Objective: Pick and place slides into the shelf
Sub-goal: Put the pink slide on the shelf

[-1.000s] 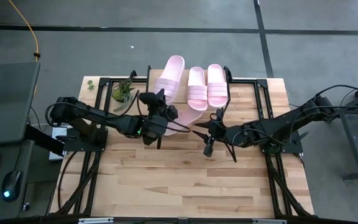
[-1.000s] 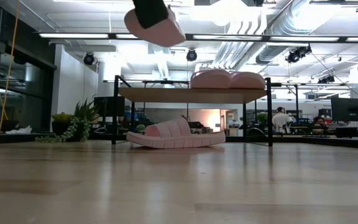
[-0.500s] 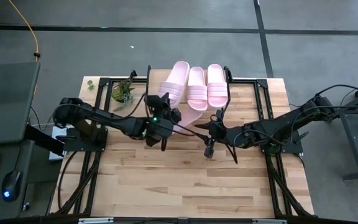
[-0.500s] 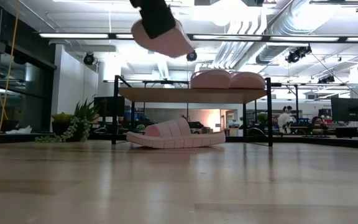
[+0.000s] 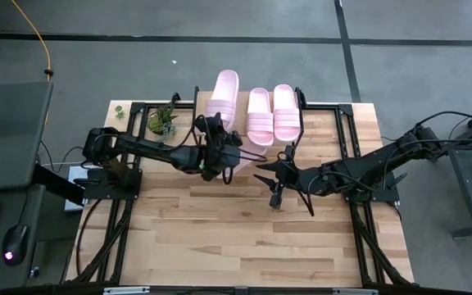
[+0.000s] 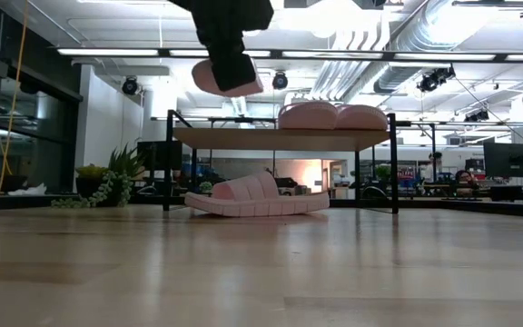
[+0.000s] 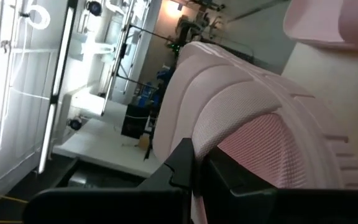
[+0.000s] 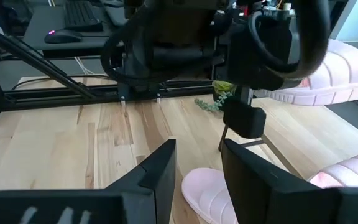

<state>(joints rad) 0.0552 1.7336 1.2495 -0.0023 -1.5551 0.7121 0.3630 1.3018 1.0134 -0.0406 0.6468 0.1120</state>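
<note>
My left gripper [image 5: 219, 138] is shut on a pale pink slide [image 5: 223, 97] and holds it over the left part of the shelf [image 6: 271, 139], above its top board. Two more slides [image 5: 272, 113] lie side by side on that board, soles down. A fourth slide [image 6: 256, 196] rests sole down on the table beneath the shelf. My right gripper [image 5: 273, 177] hangs open to the right of the shelf's near side and holds nothing. My left gripper pinches the edge of the slide's ribbed strap [image 7: 211, 134], at the end of the slide nearest to it. One finger [image 7: 183, 163] lies on the strap's outside and the other under it. The fingers come level from the table's near side, along the slide. The slide is clear of the board.
A small green plant [image 5: 161, 121] stands at the shelf's left end. Black frame rails [image 5: 105, 238] run along the table's left and right sides. Bare planks [image 5: 236, 238] stretch across the near half of the table. The room behind holds desks and distant people.
My left gripper has gone toward the table's far edge and down, carrying the slide. The slide, slanted before, has turned to lie parallel with the two on the shelf and now hangs lower, closer to the top board. My right gripper has kept still.
</note>
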